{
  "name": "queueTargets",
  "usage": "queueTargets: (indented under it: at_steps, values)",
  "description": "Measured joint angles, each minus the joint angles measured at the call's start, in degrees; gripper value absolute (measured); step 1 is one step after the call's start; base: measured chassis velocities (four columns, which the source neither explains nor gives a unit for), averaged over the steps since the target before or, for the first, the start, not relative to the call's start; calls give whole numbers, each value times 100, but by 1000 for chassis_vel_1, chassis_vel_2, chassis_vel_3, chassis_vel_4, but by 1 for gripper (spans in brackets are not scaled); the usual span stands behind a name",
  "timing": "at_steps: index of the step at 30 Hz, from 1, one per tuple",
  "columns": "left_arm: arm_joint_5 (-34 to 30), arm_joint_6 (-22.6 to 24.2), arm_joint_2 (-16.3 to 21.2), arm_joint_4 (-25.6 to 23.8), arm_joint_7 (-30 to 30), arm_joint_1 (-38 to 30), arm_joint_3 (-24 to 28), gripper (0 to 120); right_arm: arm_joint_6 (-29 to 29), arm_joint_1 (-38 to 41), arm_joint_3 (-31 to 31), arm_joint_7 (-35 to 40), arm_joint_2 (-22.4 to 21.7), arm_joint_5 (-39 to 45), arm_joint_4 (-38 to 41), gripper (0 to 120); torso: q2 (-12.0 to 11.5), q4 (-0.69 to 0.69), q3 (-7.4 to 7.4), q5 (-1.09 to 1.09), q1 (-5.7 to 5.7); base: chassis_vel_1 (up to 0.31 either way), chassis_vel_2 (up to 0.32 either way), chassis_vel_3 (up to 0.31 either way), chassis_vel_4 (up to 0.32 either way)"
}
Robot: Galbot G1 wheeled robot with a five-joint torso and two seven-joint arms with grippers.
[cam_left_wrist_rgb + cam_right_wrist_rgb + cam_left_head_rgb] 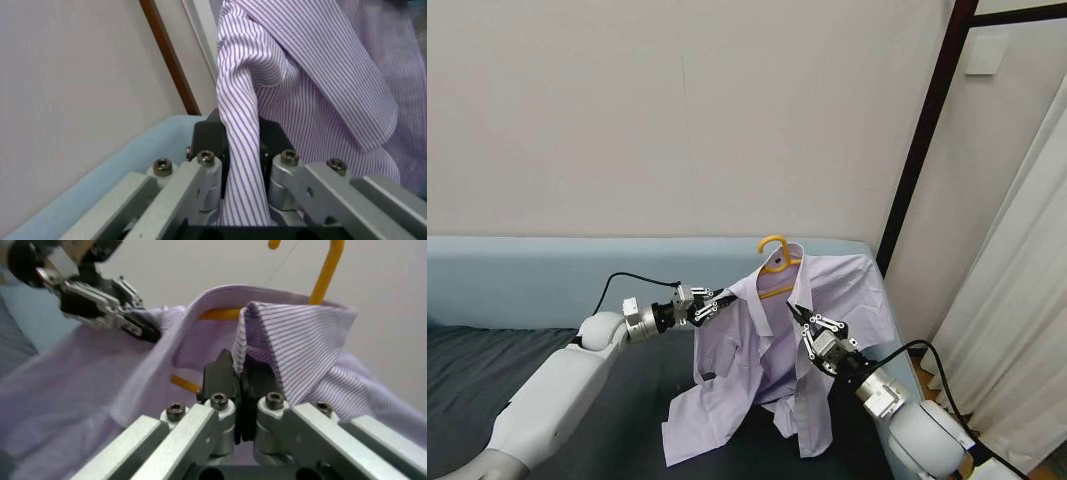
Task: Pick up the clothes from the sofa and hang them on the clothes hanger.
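A lilac striped shirt (757,385) hangs on a yellow hanger (776,252) above the blue sofa (517,285), held up between both arms. My left gripper (719,303) is shut on the shirt's shoulder edge; in the left wrist view the striped cloth (241,165) runs between its fingers. My right gripper (805,322) is shut on the front edge of the collar; the right wrist view has the collar (293,347) over its black pads and the hanger's hook (327,270) above. The left gripper (137,325) appears there too, pinching the far shoulder.
A beige wall rises behind the sofa. A dark wooden post (922,135) stands at the right, with white curtains (1017,330) beyond it. The sofa's dark seat cushion (487,370) lies under my left arm.
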Motion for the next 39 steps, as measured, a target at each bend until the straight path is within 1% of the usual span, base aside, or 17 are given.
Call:
queueTargets:
  at_steps: [1, 4, 6, 9, 11, 12, 17, 19, 21, 22, 23, 24, 27, 28, 31, 35, 39]
  values:
    - [0, 0, 0, 0, 0, 0, 0, 7, 0, 0, 0, 0, 0, 0, 0, 2, 0, 0, 0, 0, 0, 0, 0, 0, 0]
    - [-74, 4, 92, -64, -23, -69, 26, 7, 172, -156, -221, -145, -98, 818, 75, 15, 0, 0, 0, -1, 0, 0, 0, 0, 0]
    - [-102, 6, 131, -83, -32, -92, 36, 7, 277, -221, -238, -278, -135, 1011, 76, 19, 0, -1, 0, 0, 0, 0, 0, 0, 0]
    - [-234, 18, 327, -145, -44, -219, 62, 7, 841, -494, -238, -936, -290, 1450, 21, 33, 0, -1, 0, 1, 0, 0, 0, 0, 0]
    - [-308, 33, 433, -183, -40, -276, 82, 7, 1074, -625, -165, -1199, -345, 1578, 31, 41, 0, 0, 0, 1, 0, 0, 0, 0, 0]
    - [-308, 33, 433, -183, -40, -276, 82, 7, 1074, -625, -165, -1199, -345, 1578, 31, 41, 0, 0, 0, 1, 0, 0, 0, 0, 0]
    - [-547, 146, 788, -279, 254, -476, 133, 7, 1477, -775, 333, -1700, -584, 1965, 257, 64, 0, -2, 0, 0, 0, 0, 0, 0, 0]
    - [-603, 176, 886, -312, 361, -496, 137, 7, 1469, -725, 425, -1698, -664, 2064, 311, 69, 0, -4, 0, 0, 0, 0, 0, 0, 0]
    - [-695, 231, 1067, -373, 549, -518, 148, 7, 1384, -643, 570, -1605, -782, 2184, 385, 73, 0, 1, 0, 1, 0, 0, 0, 0, 0]
    - [-755, 316, 1268, -388, 887, -628, 167, 7, 1092, -584, 845, -1423, -986, 2364, 485, 81, 0, 3, 0, -2, 0, 0, 0, 0, 0]
    - [-755, 316, 1268, -388, 887, -628, 167, 7, 1092, -584, 845, -1423, -986, 2364, 485, 81, 0, 3, 0, -2, 0, 0, 0, 0, 0]
    - [-756, 344, 1335, -383, 1018, -675, 171, 7, 999, -566, 938, -1403, -1069, 2446, 509, 87, 0, 3, 0, -1, 0, 0, 0, 0, 0]
    - [-753, 443, 1547, -316, 1509, -813, 194, 7, 762, -415, 1287, -1906, -1447, 3017, 526, 97, 0, -2, 0, 0, 0, 0, 0, 0, 0]
    - [-753, 443, 1547, -316, 1509, -813, 194, 7, 762, -415, 1287, -1906, -1447, 3017, 526, 97, 0, -2, 0, 0, 0, 0, 0, 0, 0]
    - [-686, 520, 1658, -300, 1874, -854, 205, 7, 496, -268, 1498, -2887, -1818, 3669, 382, 100, 0, 0, 0, 0, 0, 0, 0, 0, 0]
    - [-580, 608, 1681, -324, 2183, -916, 236, 7, 241, -220, 1546, -3288, -2020, 3788, 218, 100, 0, 0, 0, 0, 0, 0, 0, 0, 0]
    - [-432, 664, 1663, -347, 2414, -1005, 305, 7, 103, -195, 1509, -3305, -2112, 3641, 119, 100, 1, -1, 0, 2, 0, 0, 0, 0, 0]
